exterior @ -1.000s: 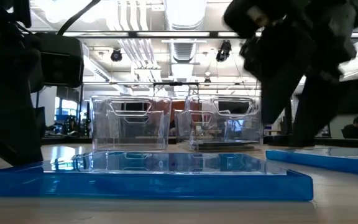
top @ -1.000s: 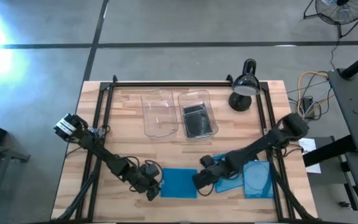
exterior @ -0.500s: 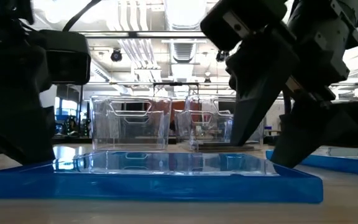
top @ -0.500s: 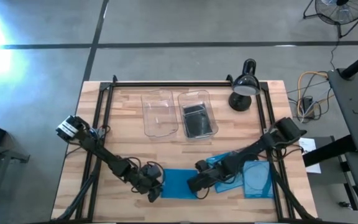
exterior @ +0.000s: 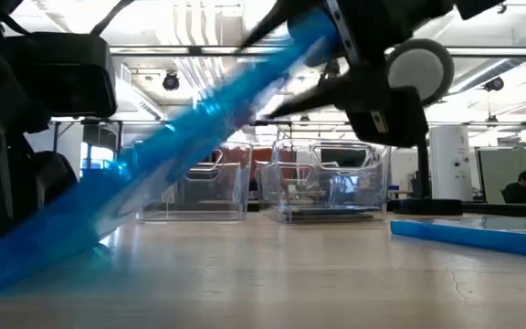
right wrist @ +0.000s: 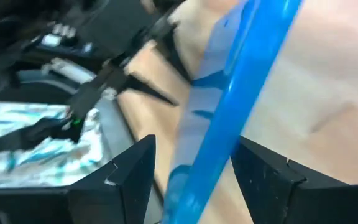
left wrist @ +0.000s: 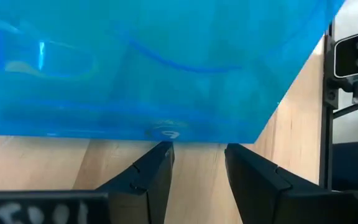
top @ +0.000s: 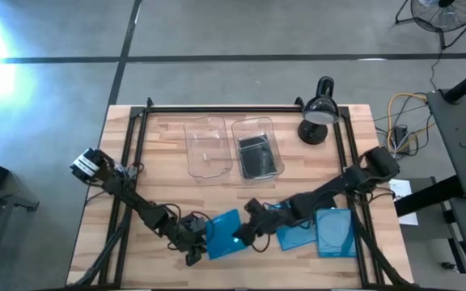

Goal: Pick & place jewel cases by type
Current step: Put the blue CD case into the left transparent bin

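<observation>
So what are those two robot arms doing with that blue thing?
They are sorting flat plastic cases. The right gripper has its part-open fingers around one edge of a blue case and tips it up off the table, so it leans with its other edge down by the left gripper, whose fingers are open. Two more blue cases lie flat nearby. Of the two clear bins, the right bin holds a dark case, and the left bin looks empty.

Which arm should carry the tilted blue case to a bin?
Right. Its gripper straddles the raised edge of the tilted blue case; the left gripper sits open at the low edge.
</observation>
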